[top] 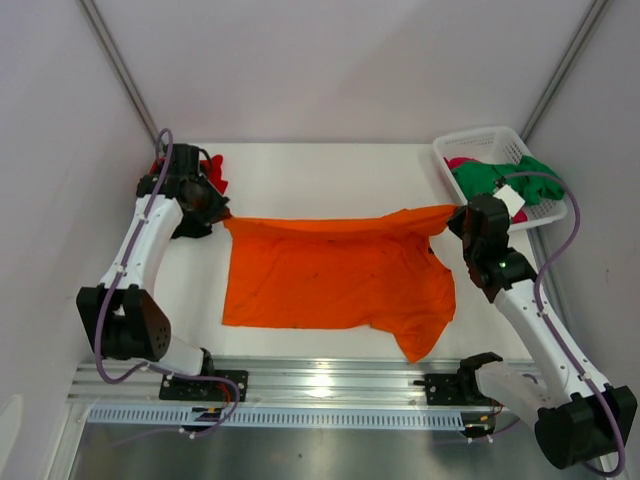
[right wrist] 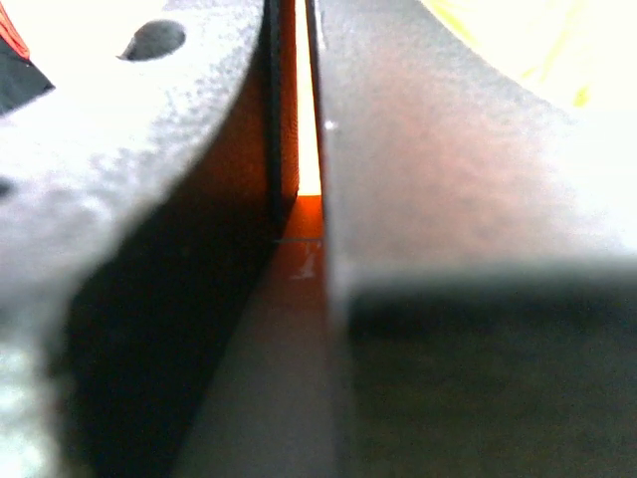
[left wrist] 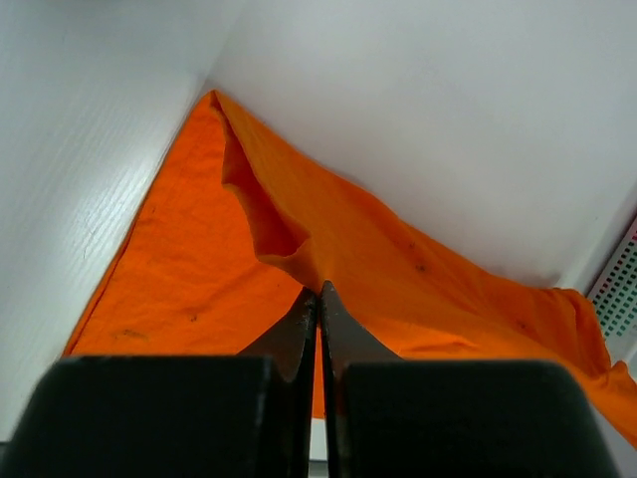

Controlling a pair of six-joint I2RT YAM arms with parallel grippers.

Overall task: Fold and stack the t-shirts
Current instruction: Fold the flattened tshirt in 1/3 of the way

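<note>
One white worktop (top: 300,170) carries the orange t-shirt (top: 335,275), spread wide at centre, its far edge stretched straight between the arms. We see a white basket (top: 480,140) at far right holding a green t-shirt (top: 490,178) and a pink t-shirt (top: 458,162). Closed tight, the left tool (top: 222,213) pinches the orange shirt's far-left corner and the right tool (top: 455,215) its far-right corner.

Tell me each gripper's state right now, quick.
Left gripper: closed, pinching the orange t-shirt at its far left corner.
Right gripper: closed on the same shirt's far right corner.
</note>
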